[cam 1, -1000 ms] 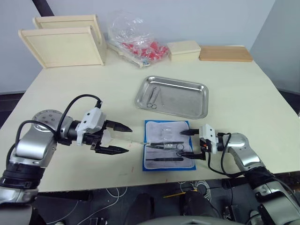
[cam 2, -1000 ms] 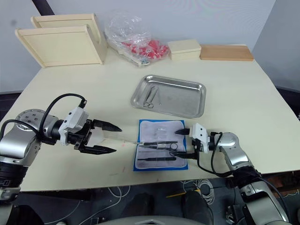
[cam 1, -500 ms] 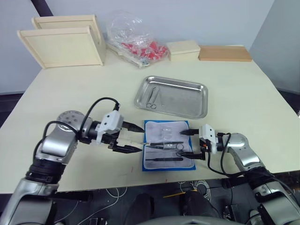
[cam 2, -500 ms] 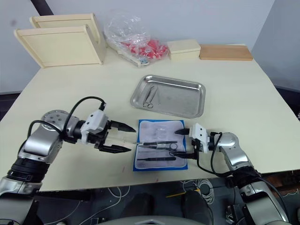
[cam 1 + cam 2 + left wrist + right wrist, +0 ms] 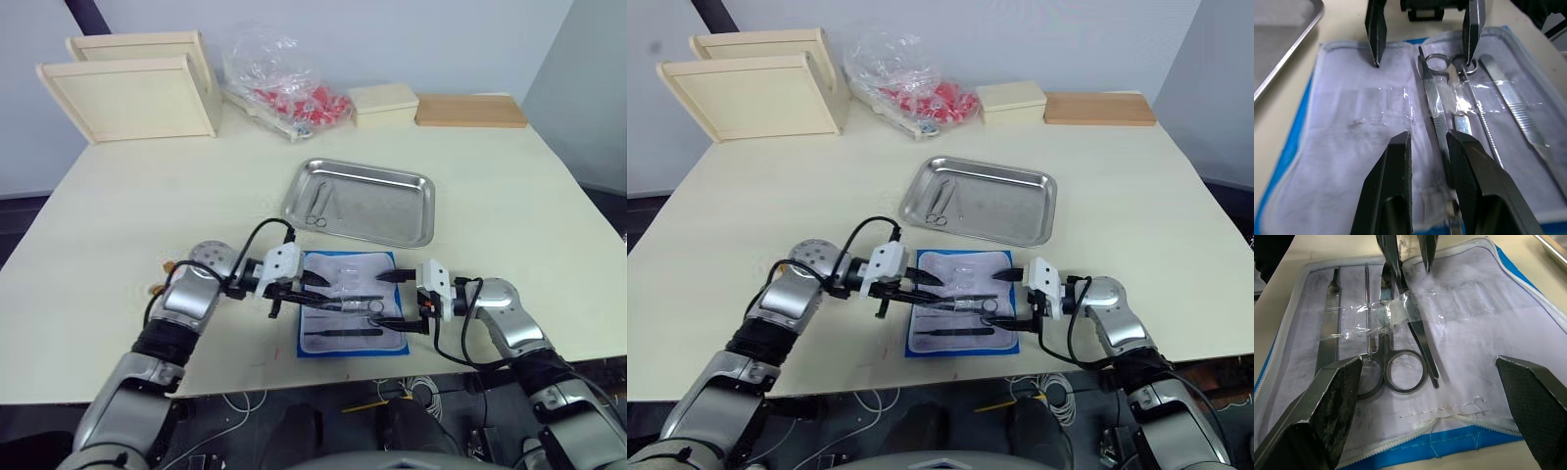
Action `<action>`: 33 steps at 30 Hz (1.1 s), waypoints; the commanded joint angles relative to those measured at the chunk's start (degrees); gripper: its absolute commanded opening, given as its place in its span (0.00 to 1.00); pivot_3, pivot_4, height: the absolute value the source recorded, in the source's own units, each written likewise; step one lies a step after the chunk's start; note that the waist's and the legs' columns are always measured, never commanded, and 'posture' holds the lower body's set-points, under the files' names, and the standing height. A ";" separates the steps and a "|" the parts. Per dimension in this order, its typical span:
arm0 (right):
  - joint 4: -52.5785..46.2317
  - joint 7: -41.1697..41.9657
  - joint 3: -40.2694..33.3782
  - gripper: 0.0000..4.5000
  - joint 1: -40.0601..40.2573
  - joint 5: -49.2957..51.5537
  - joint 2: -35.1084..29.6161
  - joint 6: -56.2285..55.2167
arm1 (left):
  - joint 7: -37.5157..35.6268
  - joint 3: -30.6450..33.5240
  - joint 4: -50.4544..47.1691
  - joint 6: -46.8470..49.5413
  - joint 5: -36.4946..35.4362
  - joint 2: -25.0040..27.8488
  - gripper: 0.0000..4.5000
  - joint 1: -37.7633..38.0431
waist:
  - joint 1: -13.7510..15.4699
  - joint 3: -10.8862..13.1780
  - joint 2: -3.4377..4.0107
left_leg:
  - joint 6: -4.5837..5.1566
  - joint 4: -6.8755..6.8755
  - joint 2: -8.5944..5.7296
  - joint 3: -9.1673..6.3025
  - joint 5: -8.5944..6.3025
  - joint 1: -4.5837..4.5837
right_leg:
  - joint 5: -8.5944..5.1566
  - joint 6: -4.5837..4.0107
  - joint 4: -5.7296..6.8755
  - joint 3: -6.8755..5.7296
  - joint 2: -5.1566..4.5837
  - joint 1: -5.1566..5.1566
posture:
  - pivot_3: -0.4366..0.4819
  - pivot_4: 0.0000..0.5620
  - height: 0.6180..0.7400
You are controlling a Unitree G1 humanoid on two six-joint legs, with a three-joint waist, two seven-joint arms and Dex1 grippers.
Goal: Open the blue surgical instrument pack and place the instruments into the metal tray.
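The blue surgical instrument pack lies unfolded near the table's front edge, its whitish panel up. Several instruments rest on it under clear straps: ring-handled scissors, a thin forceps and a flat ridged tool. My left gripper hovers low over the pack's left part, its fingers narrowly apart astride the forceps' end. My right gripper stands wide open at the pack's right end, by the scissors' rings. The metal tray sits just behind the pack, with thin instruments at its left end.
Two pale wooden trays stand at the back left. A clear bag of red items, a pale box and a wooden board line the back edge. The table's front edge runs just below the pack.
My left arm has swung right, from beside the pack to over its left part, and its fingers have narrowed from wide open. The right gripper has stayed put.
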 commanded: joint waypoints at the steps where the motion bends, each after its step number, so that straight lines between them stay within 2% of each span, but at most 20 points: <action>1: 4.76 -1.49 2.91 1.00 3.48 -5.20 -1.30 3.03 | -0.41 -0.40 1.09 -1.84 0.69 -0.55 0.28 -1.37 | 0.01 -0.01 -0.01 | 0.00 0.00 0.00 0.00 0.00 0.00 | 0.00 0.01 0.00 0.00 0.00 0.00 | 0.48 0.27 1.00; 7: 4.23 -1.47 2.79 1.00 4.01 -5.12 -1.65 3.15 | -0.52 -1.65 3.41 -3.85 2.37 -1.06 0.28 -1.35 | 0.03 -0.04 0.02 | 0.00 0.00 0.01 0.00 0.00 0.00 | 0.00 0.00 0.00 0.00 -0.01 0.01 | 0.48 0.27 1.00; 33: 3.57 -1.29 2.73 1.00 4.07 -5.21 -2.43 3.48 | -2.99 -4.13 1.99 -2.28 3.45 -0.57 0.28 0.54 | 0.03 -0.05 0.05 | 0.01 0.00 0.00 -0.01 -0.01 0.00 | 0.00 0.01 0.00 0.00 -0.02 0.01 | 0.48 0.27 1.00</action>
